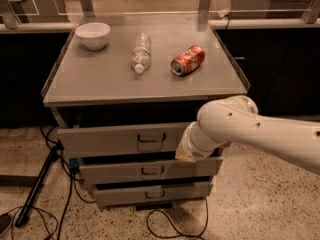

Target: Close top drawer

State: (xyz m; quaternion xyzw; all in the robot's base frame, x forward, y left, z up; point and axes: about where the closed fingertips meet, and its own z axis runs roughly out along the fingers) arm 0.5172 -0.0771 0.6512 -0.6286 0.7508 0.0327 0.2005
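The top drawer point(115, 140) is a wide grey drawer, pulled partly out from under the cabinet top, with a dark gap behind its front panel. Its small dark wire handle point(151, 137) sits at the centre of the front. My gripper point(184, 156) is at the end of the white arm point(240, 126), which reaches in from the right. The gripper sits against the right end of the top drawer's front panel, mostly hidden behind the wrist.
On the cabinet top point(100, 84) lie a white bowl point(93, 35), a clear plastic bottle point(141, 52) and a red can point(188, 60) on its side. Two slimmer drawers point(120, 172) point(125, 194) sit below. Cables and a black pole point(37, 184) lie on the floor at left.
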